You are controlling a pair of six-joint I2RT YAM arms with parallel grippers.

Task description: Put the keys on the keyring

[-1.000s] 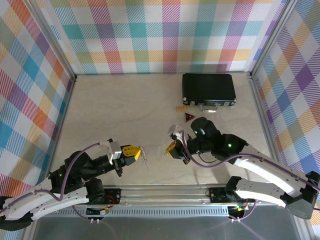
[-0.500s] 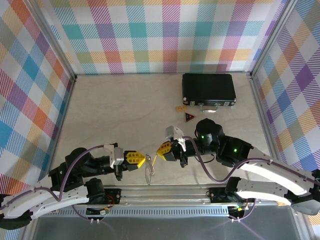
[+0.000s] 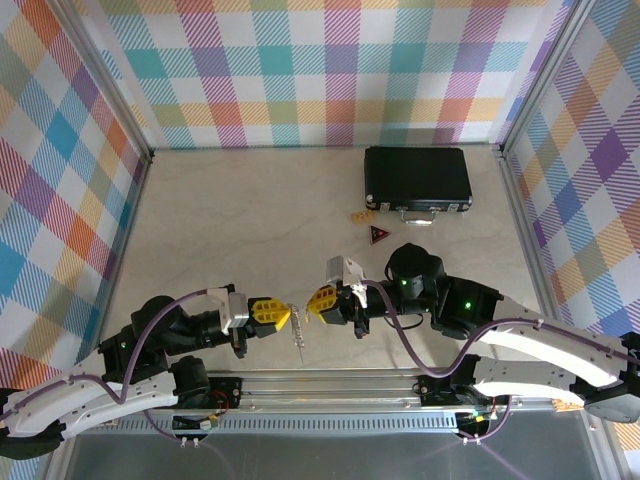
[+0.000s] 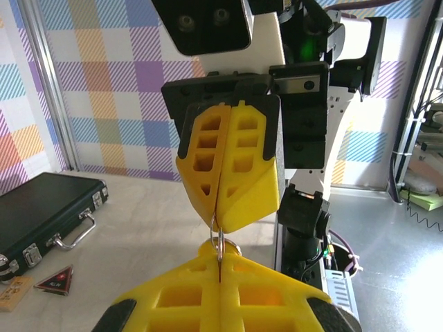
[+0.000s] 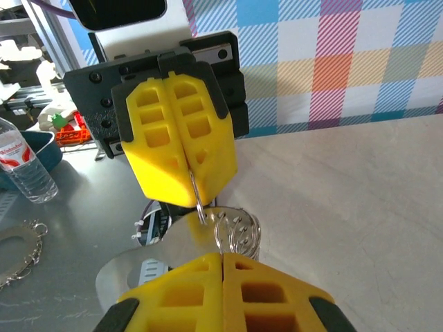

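Keyring hangs between both grippers, well short and left of the black case.
Left gripper is clamped on the thin gray loop, seen edge-on; right gripper, fingers pressed together, points toward it across a small gap — its own catch unclear.

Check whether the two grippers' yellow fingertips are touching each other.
Apart. In the right wrist view, a plain gap separates the left gripper from the right gripper.
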